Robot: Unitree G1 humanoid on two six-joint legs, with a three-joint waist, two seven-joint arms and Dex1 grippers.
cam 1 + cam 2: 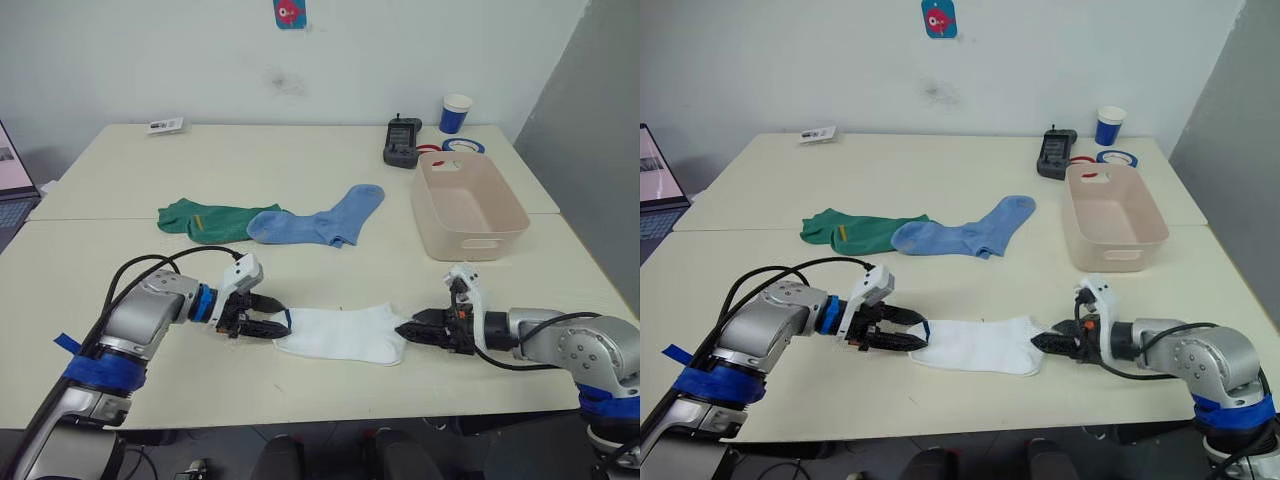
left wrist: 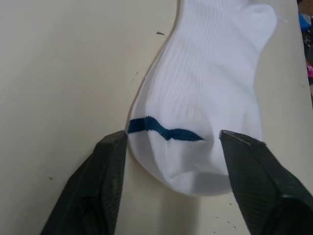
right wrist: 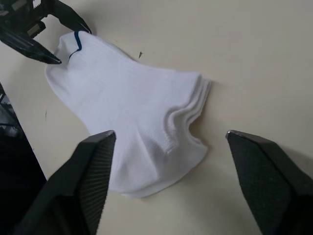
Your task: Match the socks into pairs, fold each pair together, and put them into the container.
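The white socks [image 1: 342,334] lie flat near the front edge of the table [image 1: 300,160], stacked one on the other, layered edges showing in the right wrist view, a short dark blue stripe [image 2: 165,131] across the end that faces the left gripper [image 1: 268,315]; that gripper sits at this end with its two black fingers spread apart, one tip at each side of the striped end, touching or just beside the fabric, not closed on it; the right gripper [image 1: 412,329] rests at the opposite end, its fingers also wide apart in its wrist view, the sock's edge lying between them without being pinched; farther back on the table, a light blue sock [image 1: 320,221] lies with one end overlapping a dark green sock [image 1: 212,220], which carries a small yellow mark [image 1: 198,221]; the pale beige-pink container [image 1: 468,205] stands to the right of these, apart from every sock, its inside bare; behind it are a black handheld device [image 1: 403,141] and a blue-and-white paper cup [image 1: 455,113]; a small card [image 1: 165,125] lies at the far left of the table.
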